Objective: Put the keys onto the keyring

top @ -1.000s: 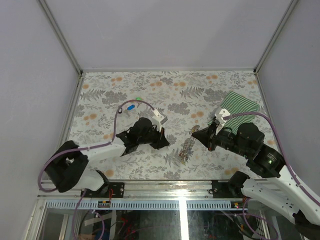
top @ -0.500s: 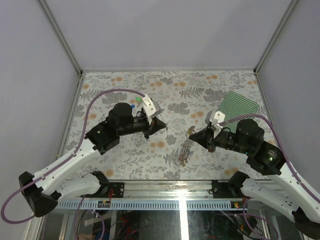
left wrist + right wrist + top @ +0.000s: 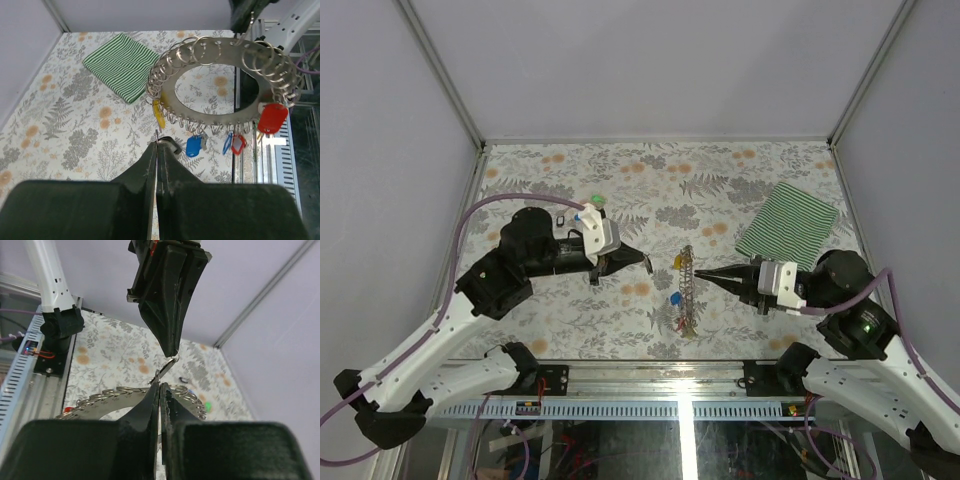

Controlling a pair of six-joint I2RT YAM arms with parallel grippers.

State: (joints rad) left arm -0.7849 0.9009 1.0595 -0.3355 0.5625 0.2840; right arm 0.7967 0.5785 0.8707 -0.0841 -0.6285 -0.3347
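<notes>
My right gripper (image 3: 160, 386) is pinched shut and appears to hold the rim of the keyring (image 3: 220, 56). The ring hangs in the air, off the table, to the left-arm side of the green striped cloth (image 3: 788, 220) and nearer my bases than the cloth is. My left gripper (image 3: 157, 149), further from the cloth beyond the ring, is also closed, its tips nipping a small wire loop (image 3: 170, 363). Whether a key hangs from that loop I cannot tell. I judge the step to be threading: several keys (image 3: 271, 118) already dangle from the ring, red, blue and yellow among them. The next move, I think, calls for bringing the left tips across to the ring's edge, with the ring steady, and hooking the loop on. The overhead view shows the ring only edge-on, a thin line between my fingertips. The left wrist view shows its whole open face, with the cloth behind. The right wrist view shows my two tips close together.
</notes>
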